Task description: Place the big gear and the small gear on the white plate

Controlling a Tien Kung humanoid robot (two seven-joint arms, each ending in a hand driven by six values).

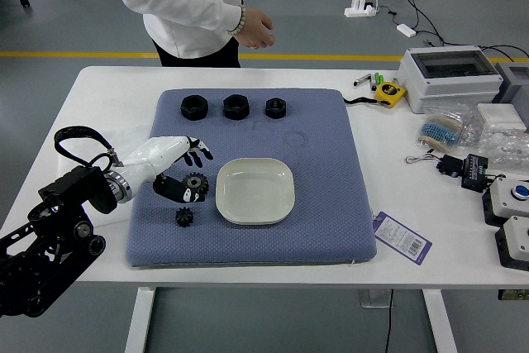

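Holding the left hand (169, 155) open around the big gear (197, 181), perhaps touching it, by the left edge of the white plate (256, 192). Showing a barcoded tag (402, 238) with print too small to read beside the near-right corner of the mat (331, 233), and the small gear (184, 217) toward the near-left one. Hovering beyond the table (107, 88) with a person's hand (254, 29).

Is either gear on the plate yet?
No, the big gear and the small gear both lie on the blue mat, left of the plate.
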